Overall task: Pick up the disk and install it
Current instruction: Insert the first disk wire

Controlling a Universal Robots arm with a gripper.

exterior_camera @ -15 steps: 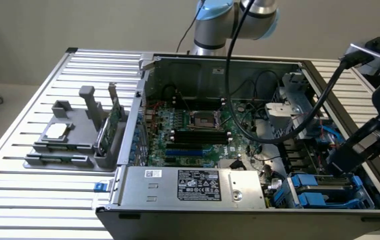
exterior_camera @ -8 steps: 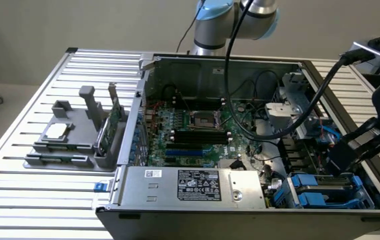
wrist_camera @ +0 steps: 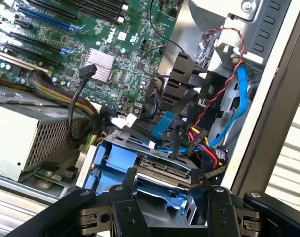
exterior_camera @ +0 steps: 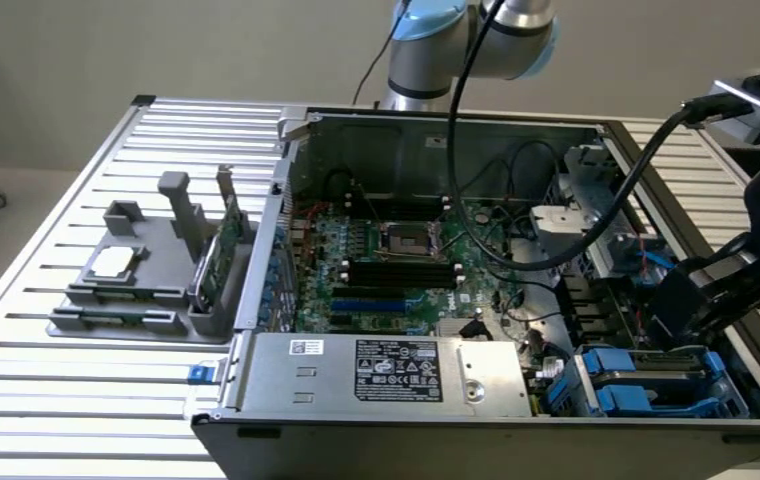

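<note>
A: Where is the gripper (wrist_camera: 170,181)?
B: It hangs low over the corner of the open computer case (exterior_camera: 487,445) at the exterior view's right, directly above the drive bay (exterior_camera: 616,385).
A: And the disk (wrist_camera: 165,170)?
B: It stands on edge in that bay with its blue carrier frame around it. Its connector end faces a bundle of red, yellow and black cables (wrist_camera: 198,136).
A: What about the fingers (wrist_camera: 132,183)?
B: They stand spread, one on either side of the disk. Whether they touch it cannot be told.
A: Anything else?
B: The power supply (exterior_camera: 394,372) sits just beside the bay. A grey holder (exterior_camera: 127,300) rests on the slatted table (exterior_camera: 33,400), outside the case.
</note>
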